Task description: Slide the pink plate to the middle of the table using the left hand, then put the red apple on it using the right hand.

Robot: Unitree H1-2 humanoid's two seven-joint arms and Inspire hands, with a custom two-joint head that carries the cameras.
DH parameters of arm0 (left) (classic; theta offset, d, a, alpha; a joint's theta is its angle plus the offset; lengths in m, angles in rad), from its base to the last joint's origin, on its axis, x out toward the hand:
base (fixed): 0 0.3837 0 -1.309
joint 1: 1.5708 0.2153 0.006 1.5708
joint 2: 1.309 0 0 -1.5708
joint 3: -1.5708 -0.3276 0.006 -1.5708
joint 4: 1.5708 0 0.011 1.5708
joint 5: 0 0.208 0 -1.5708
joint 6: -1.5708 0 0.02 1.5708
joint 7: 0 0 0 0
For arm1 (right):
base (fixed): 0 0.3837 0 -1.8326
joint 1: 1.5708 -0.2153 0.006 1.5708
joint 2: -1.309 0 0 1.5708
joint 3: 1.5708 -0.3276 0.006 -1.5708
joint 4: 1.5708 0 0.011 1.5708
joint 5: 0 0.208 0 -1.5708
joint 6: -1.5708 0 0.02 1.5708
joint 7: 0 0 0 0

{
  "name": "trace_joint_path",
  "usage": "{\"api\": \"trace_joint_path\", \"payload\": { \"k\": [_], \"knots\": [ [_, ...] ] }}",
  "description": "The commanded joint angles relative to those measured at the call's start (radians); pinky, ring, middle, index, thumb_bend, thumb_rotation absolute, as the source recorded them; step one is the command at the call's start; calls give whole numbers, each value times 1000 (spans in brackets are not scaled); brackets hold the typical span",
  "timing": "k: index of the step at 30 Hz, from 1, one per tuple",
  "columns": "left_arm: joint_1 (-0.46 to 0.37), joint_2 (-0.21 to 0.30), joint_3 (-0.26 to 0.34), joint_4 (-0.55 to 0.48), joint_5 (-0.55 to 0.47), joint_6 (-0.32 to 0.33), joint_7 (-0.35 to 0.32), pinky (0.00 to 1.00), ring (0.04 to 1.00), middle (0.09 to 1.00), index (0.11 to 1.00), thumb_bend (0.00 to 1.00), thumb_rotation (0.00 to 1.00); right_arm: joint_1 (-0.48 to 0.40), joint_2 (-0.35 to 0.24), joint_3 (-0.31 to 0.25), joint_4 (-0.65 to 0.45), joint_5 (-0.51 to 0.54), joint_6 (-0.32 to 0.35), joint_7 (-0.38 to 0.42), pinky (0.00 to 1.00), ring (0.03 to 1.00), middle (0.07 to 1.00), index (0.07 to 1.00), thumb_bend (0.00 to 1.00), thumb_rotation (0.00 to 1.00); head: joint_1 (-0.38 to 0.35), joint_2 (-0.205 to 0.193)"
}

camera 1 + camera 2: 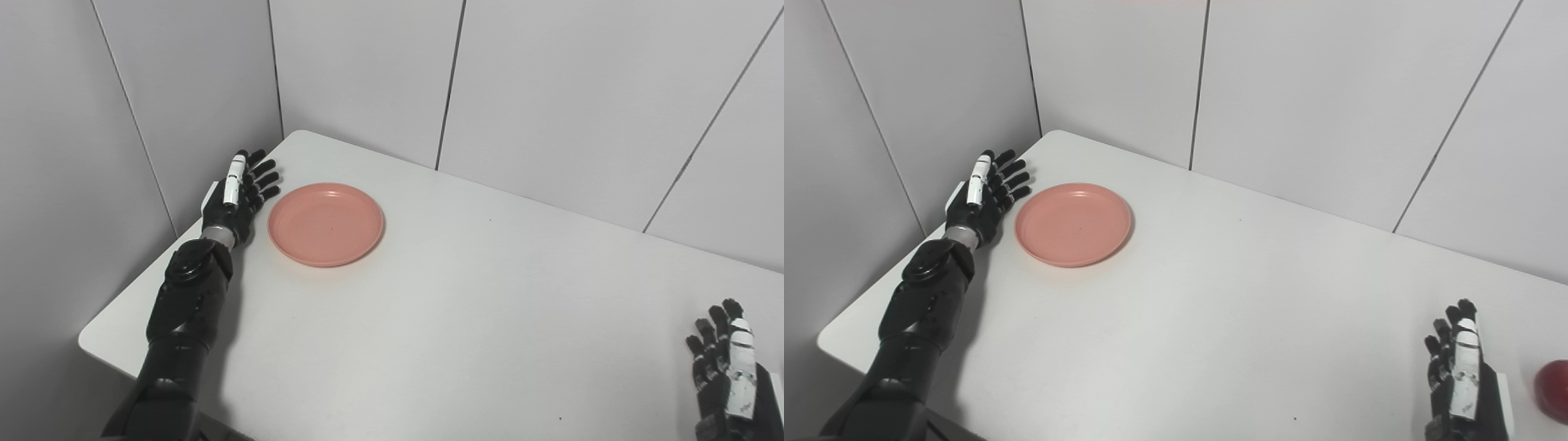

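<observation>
Left robot hand [239, 195] spread open beside pink plate [326, 224], holding nothing.

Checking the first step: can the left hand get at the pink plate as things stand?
Probably yes. The left hand is open beside the pink plate, at its left rim, with nothing between them.

Both views look down from head height onto the white table [465, 318], facing forward toward the grey panelled wall [551, 92] behind it, from fairly near. The two cameras sit side by side, so they share almost the whole scene: the plate [1073, 224] near the far left corner, the left hand [240, 196] and the right hand [1461, 380]. The right eye view reaches a little farther right, catching an apple [1553, 391] at its edge.
</observation>
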State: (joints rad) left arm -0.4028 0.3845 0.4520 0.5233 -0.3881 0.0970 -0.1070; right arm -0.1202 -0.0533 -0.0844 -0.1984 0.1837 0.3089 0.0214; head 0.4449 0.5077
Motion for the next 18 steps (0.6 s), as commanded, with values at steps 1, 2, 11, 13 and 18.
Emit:
{"api": "trace_joint_path", "payload": {
  "k": [1, 2, 11, 13, 18],
  "knots": [
    [-27, 14, -7, -11, -9, -23, -15, 854, 866, 872, 858, 331, 1000, -25, -5, -3, -28, 8, -17, 9, 1000, 1000, 1000, 1000, 76, 1000, 0, 2],
    [-28, 13, -8, -10, -11, -21, -15, 854, 866, 872, 858, 335, 1000, -25, -5, -2, -29, 8, -16, 10, 1000, 1000, 1000, 1000, 78, 1000, -1, 3],
    [-23, -8, -24, -30, -1, -16, -6, 838, 857, 860, 834, 316, 1000, -24, -7, 0, -39, -4, -2, 5, 1000, 1000, 1000, 1000, 83, 1000, -5, 6],
    [-19, -7, -32, -33, 3, -18, -9, 850, 863, 867, 843, 328, 1000, -24, -4, -1, -41, -3, 1, 2, 1000, 1000, 1000, 1000, 85, 1000, -5, 7],
    [-20, -4, -45, -22, 1, -19, -10, 853, 865, 869, 851, 341, 1000, -23, -3, 1, -46, 0, 10, 3, 1000, 1000, 1000, 1000, 88, 1000, -8, 7]
  ]
}}
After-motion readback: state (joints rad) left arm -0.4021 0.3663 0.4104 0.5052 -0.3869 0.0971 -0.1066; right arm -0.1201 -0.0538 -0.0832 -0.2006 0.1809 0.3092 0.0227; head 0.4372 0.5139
